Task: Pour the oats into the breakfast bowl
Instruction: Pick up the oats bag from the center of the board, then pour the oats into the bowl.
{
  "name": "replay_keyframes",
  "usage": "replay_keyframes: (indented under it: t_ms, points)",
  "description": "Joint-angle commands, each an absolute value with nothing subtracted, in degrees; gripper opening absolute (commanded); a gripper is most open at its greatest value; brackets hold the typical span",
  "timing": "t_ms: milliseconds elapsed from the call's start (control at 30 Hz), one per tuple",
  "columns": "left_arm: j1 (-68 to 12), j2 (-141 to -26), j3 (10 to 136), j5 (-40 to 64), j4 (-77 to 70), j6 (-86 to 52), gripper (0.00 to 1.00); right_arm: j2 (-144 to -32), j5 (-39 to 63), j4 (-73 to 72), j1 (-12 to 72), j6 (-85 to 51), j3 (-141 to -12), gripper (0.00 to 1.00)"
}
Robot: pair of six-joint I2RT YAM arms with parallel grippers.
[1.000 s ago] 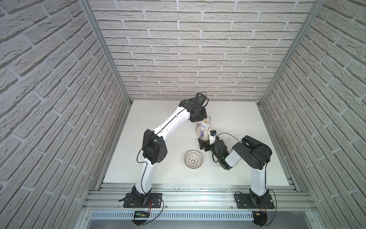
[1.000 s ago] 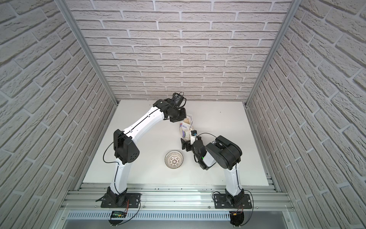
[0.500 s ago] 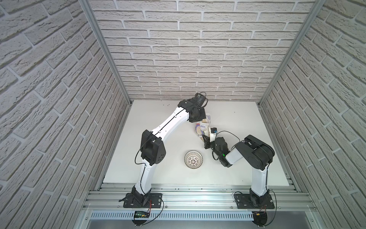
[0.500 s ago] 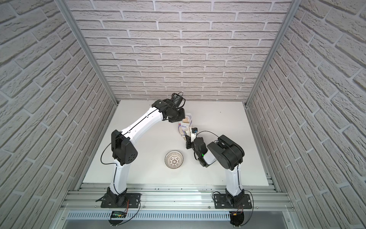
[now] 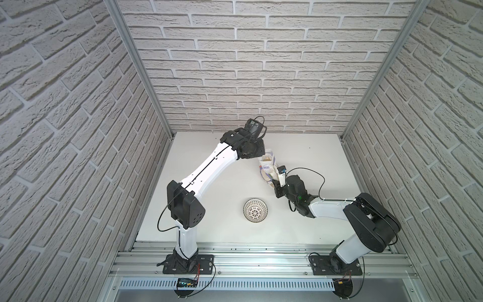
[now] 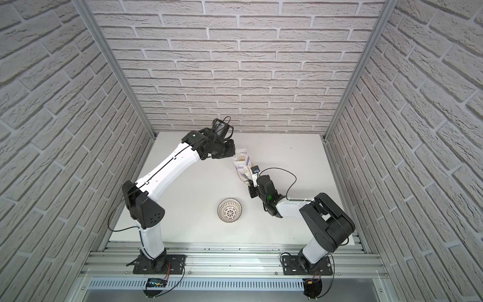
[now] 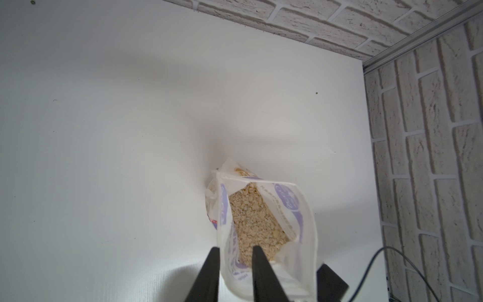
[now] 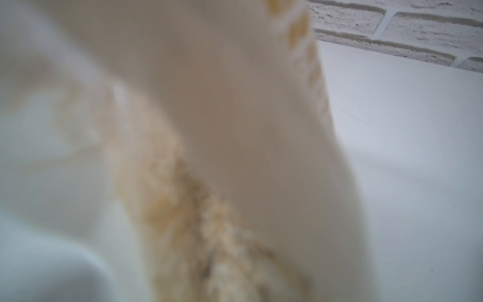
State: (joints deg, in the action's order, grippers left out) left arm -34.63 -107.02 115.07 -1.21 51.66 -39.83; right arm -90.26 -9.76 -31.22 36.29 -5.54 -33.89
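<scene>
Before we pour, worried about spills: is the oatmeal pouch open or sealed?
Open: the pouch mouth gapes in the left wrist view, oats visible inside.

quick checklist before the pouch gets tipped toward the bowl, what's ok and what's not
1. pouch mouth open, oats showing: ok
2. right fingers closed on the pouch's lower end: ok, as far as a top view shows
3. left fingers clear of the pouch: not ok, they straddle its rim, one inside the mouth
4. breakfast bowl upright and empty: ok
5. pouch mouth over the bowl: not ok, the bowl sits apart from it
</scene>
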Motion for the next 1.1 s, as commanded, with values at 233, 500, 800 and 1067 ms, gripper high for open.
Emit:
replay_keyframes:
  t_ms: [233, 500, 800, 1067]
  points:
    - [-34.20, -93.61, 102.01, -3.96, 44.92, -39.02, 0.40, -73.32, -13.88, -21.96, 36.16, -0.13, -35.70, 0.03]
    - [-33.87, -81.67, 84.45, -7.57, 38.89, -40.05, 0.51, -58.16, -15.34, 2.16, 38.22, 2.31, -41.92, 0.04]
    - [-34.02, -71.14, 68.97, -10.99, 33.28, -45.49, 0.71, -50.74, -20.16, 20.74, 40.96, 8.83, -47.22, 0.03]
    - [-35.55, -64.39, 58.23, -11.66, 29.03, -50.88, 0.72, -51.06, -25.49, 30.27, 45.16, 14.29, -47.98, 0.03]
